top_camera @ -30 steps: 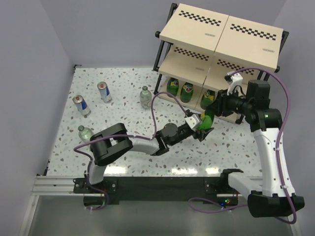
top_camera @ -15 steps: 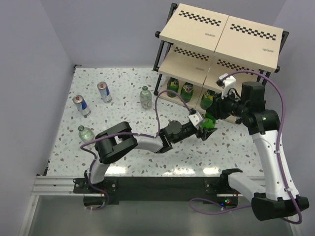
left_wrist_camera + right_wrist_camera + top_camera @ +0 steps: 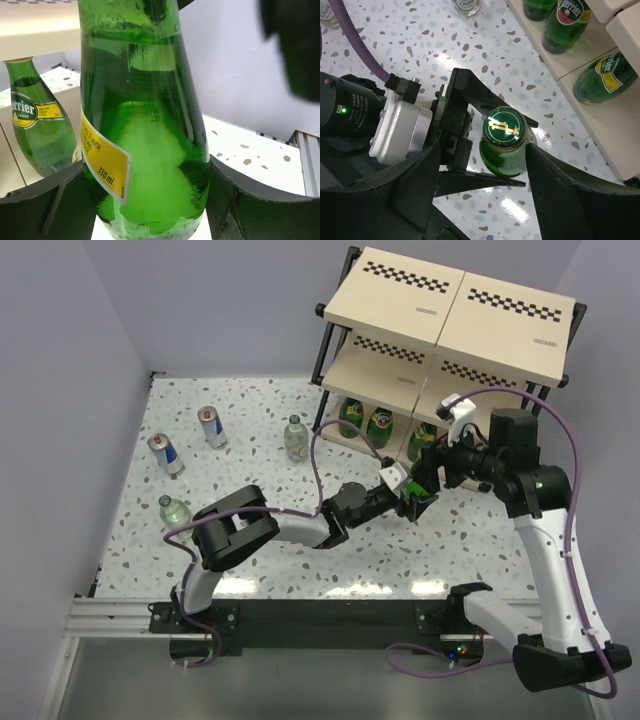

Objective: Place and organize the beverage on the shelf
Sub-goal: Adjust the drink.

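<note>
A green glass bottle (image 3: 424, 483) with a yellow label (image 3: 102, 157) is held upright above the floor in front of the shelf (image 3: 460, 300). My left gripper (image 3: 418, 498) is shut on its lower body, one jaw on each side (image 3: 150, 200). My right gripper (image 3: 485, 150) hangs open above it, fingers either side of the green cap (image 3: 504, 129). Three green bottles (image 3: 380, 425) stand on the shelf's bottom board; one shows in the left wrist view (image 3: 37, 130).
Two clear bottles (image 3: 294, 436) (image 3: 173, 510) and two blue-and-silver cans (image 3: 211, 426) (image 3: 165, 453) stand on the speckled floor at the left. The shelf's bottom board (image 3: 600, 115) lies just behind the held bottle. Purple walls close in the area.
My right gripper's jaws have opened around the bottle's top. The left gripper has held the bottle almost still.
</note>
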Tool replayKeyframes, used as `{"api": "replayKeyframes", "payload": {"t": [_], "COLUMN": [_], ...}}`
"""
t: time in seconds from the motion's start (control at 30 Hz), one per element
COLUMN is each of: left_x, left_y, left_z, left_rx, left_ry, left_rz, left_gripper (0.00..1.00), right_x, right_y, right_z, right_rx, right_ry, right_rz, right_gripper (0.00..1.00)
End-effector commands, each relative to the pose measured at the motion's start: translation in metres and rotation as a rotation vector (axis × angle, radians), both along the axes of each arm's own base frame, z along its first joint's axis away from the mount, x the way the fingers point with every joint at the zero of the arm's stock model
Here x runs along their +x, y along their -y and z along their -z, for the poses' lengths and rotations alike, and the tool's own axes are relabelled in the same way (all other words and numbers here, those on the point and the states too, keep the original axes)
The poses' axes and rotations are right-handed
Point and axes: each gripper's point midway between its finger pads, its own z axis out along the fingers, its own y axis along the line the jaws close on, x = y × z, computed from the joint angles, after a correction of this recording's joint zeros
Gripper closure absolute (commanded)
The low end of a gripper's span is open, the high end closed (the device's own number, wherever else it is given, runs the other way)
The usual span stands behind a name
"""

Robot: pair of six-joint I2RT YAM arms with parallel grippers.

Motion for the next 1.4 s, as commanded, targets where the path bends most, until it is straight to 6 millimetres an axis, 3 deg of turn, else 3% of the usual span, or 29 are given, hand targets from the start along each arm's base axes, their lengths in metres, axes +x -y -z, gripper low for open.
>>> {"api": "replayKeyframes", "payload": {"t": [0.0,0.33,0.5,0.7,0.73,0.8,0.83,0.97,1.37], "left_x": [0.002,0.004,0.007,0.015,0.018,0.023,0.025,0.038,0.072], "left_y": [-0.011,-0.008,-0.006,0.008,0.011,0.018,0.023,0.038,0.071], "left_z": [-0.082,-0.069,-0.061,-0.046,-0.034,-0.036,-0.026,-0.025,-0.001], "left_rx": [-0.246,-0.220,-0.207,-0.174,-0.146,-0.145,-0.122,-0.112,-0.028], "left_ry": [0.098,0.080,0.065,0.046,0.033,0.038,0.029,0.028,-0.001], "left_rz": [-0.018,-0.017,-0.020,-0.015,-0.017,-0.017,-0.013,-0.019,-0.020], "left_gripper": [1.00,1.00,1.00,1.00,1.00,1.00,1.00,1.00,1.00], "right_x": [-0.007,-0.004,-0.003,0.007,0.010,0.015,0.018,0.024,0.030], "right_y": [-0.004,0.010,0.029,0.050,0.056,0.060,0.064,0.069,0.065], "right_z": [-0.022,-0.056,-0.076,-0.100,-0.102,-0.108,-0.109,-0.117,-0.122], "right_rx": [0.028,-0.024,-0.095,-0.125,-0.126,-0.112,-0.110,-0.093,-0.058], "right_ry": [0.041,0.154,0.226,0.308,0.309,0.329,0.330,0.352,0.348], "right_rz": [-0.013,0.040,0.107,0.247,0.289,0.328,0.364,0.414,0.416], "right_gripper": [0.27,0.24,0.23,0.23,0.23,0.23,0.23,0.23,0.23]}}
